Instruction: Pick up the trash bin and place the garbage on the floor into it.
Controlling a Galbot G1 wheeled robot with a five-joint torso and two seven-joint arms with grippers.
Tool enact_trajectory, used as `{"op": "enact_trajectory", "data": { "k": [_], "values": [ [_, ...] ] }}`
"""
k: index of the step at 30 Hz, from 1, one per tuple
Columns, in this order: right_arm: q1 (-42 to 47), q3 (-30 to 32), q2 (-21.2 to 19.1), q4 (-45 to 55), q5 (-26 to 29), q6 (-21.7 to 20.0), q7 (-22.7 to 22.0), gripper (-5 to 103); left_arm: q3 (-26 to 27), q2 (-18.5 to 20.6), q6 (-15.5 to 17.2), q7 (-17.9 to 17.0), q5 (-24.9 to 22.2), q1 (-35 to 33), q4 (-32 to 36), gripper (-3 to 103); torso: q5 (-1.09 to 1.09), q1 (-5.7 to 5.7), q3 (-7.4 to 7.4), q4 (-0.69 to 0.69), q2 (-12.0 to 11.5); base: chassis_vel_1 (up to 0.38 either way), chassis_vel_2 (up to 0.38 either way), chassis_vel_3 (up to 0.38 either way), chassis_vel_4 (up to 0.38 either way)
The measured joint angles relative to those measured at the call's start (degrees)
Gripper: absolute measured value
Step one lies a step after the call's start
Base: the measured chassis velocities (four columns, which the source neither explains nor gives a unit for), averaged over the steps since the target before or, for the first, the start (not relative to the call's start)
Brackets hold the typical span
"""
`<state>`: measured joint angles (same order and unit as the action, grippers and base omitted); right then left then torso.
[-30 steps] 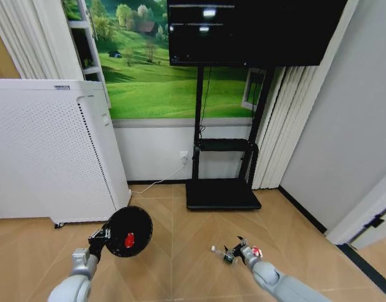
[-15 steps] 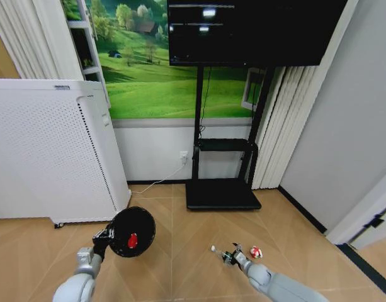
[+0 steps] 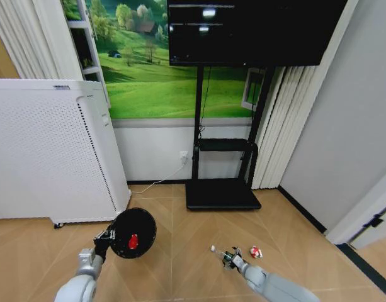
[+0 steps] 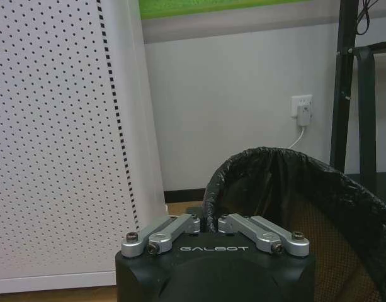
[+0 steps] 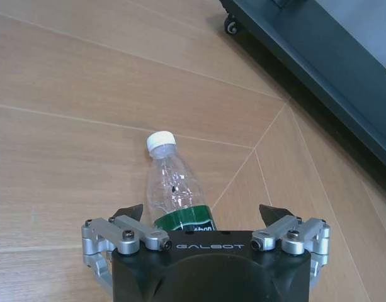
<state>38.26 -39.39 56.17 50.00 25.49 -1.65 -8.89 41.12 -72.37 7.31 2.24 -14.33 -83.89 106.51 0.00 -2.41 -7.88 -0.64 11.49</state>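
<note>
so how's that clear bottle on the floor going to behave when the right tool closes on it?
The bottle looks empty and clear, so probably very light. Its thin ribbed wall may buckle if squeezed. It lies on its side on the smooth wood floor, so a nudge could roll it. The right tool is open, its fingers either side of the green label.

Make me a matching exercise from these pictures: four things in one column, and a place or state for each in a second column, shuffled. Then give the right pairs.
Things
1. trash bin
2. clear bottle
3. red-and-white litter
4. red piece

Place or state
A. lying on the floor between the open jaws of the right gripper
B. inside the bin
C. held at its rim by the left gripper
D. on the floor, beside the right gripper and clear of it

Pairs: 1-C, 2-A, 3-D, 4-B
</note>
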Motion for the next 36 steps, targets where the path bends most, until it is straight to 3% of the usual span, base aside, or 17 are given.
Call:
{"op": "enact_trajectory", "data": {
  "k": [13, 18, 25, 26, 28, 30, 36],
  "values": [
    [-0.9, -0.9, 4.5, -7.3, -3.1, 2.5, 3.9, 102, 0.0, 0.0, -0.2, 0.1, 0.2, 0.0, -0.2, 7, 0.0, 0.0, 0.0, -0.01, 0.0, 0.0, 0.0, 0.0, 0.0],
    [-1.0, -0.7, 5.9, -9.1, -4.3, 3.6, 6.1, 87, 0.0, -0.1, -0.3, 0.1, 0.3, 0.0, -0.5, 7, -0.01, 0.0, 0.0, -0.01, 0.0, 0.0, 0.0, 0.0, 0.0],
    [-1.0, 0.0, 7.4, -10.9, -5.6, 4.5, 7.3, 55, 0.2, -0.2, -0.9, 0.1, 0.5, -0.2, -1.2, 7, 0.01, 0.0, 0.0, -0.01, 0.0, 0.0, 0.0, 0.0, 0.0],
    [-1.0, 0.0, 7.4, -10.9, -5.6, 4.5, 7.3, 55, 0.2, -0.2, -0.9, 0.1, 0.5, -0.2, -1.2, 7, 0.01, 0.0, 0.0, -0.01, 0.0, 0.0, 0.0, 0.0, 0.0],
    [-1.0, 0.4, 6.9, -10.6, -5.6, 4.5, 7.4, 43, 0.3, -0.2, -1.0, 0.1, 0.5, -0.2, -1.3, 7, 0.0, 0.0, 0.0, -0.01, 0.0, 0.0, 0.0, 0.0, 0.0],
    [-1.0, 0.5, 6.7, -10.4, -5.6, 4.5, 7.4, 43, 0.3, -0.2, -1.0, 0.1, 0.5, -0.2, -1.3, 7, 0.0, 0.0, 0.0, -0.01, 0.0, 0.0, 0.0, 0.0, 0.0],
    [-0.3, 1.8, 3.3, -6.4, -5.3, 4.1, 7.5, 25, -0.7, -0.4, -1.0, 0.1, 0.8, 0.1, -1.4, 7, 0.02, 0.0, 0.0, -0.01, 0.0, 0.0, 0.0, 0.0, 0.0]
  ]
}}
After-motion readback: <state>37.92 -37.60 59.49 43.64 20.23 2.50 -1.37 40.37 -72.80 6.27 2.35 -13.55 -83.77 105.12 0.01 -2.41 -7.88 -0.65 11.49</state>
